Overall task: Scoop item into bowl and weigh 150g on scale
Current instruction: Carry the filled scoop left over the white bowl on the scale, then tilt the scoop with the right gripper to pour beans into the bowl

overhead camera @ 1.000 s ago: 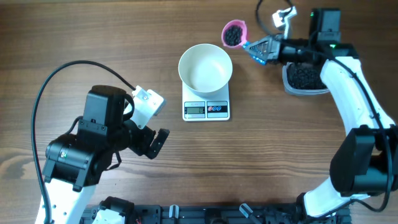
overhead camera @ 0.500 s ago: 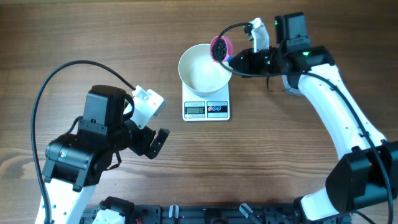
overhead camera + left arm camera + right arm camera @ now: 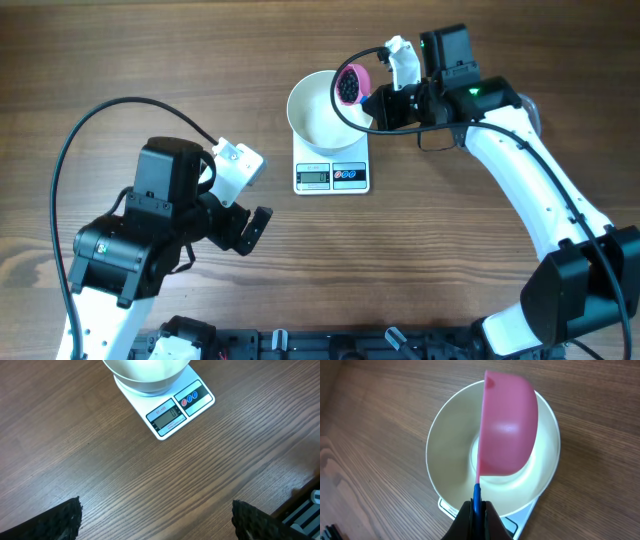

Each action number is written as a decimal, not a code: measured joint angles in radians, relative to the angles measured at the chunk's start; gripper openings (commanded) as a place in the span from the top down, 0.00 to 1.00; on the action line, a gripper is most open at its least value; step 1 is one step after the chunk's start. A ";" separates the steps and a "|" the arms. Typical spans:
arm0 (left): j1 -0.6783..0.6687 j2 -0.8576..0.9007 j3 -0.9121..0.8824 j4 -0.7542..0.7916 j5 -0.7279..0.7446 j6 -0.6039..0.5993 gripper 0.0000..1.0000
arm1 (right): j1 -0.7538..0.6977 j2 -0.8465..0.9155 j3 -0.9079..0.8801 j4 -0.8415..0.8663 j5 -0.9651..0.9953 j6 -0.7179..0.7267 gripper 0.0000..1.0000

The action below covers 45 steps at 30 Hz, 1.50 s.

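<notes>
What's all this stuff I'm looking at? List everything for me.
round white bowl: one, white, sitting on the scale.
small white square digital scale: one, white, mid-table.
pink plastic scoop with blue handle: one, pink, tipped over the bowl.
small round black beads: many, black, in the scoop.
wooden table: one, brown, under everything.
black cable: two, black, one looping at each arm.
left arm: one, black and white, away from the scale, jaws wide open.
right arm: one, white and black, jaws shut on the scoop's handle.

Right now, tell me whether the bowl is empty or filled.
Empty where visible: the bowl shows bare white inside, though the pink scoop above hides part of it.
</notes>
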<state>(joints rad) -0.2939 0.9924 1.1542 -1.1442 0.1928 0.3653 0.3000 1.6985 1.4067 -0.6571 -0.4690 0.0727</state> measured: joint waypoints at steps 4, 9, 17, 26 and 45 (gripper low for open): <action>0.000 0.000 0.000 0.000 0.000 0.000 0.00 | 0.013 0.000 0.000 0.004 0.000 0.000 0.95; 0.000 0.000 0.000 0.000 0.000 0.000 0.00 | 0.026 0.000 0.000 0.006 0.011 0.002 0.95; 0.000 0.000 0.000 0.000 0.000 0.000 0.00 | 0.026 0.000 0.000 0.006 0.067 0.005 0.95; 0.000 0.000 0.000 0.000 0.000 0.000 0.00 | 0.026 0.000 0.000 0.008 0.101 0.000 0.95; 0.000 0.000 0.000 0.000 0.000 0.000 0.00 | 0.081 0.000 0.000 0.010 0.182 -0.076 0.95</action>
<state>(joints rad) -0.2939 0.9924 1.1542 -1.1442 0.1928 0.3653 0.3809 1.6989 1.4067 -0.6468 -0.2874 -0.0029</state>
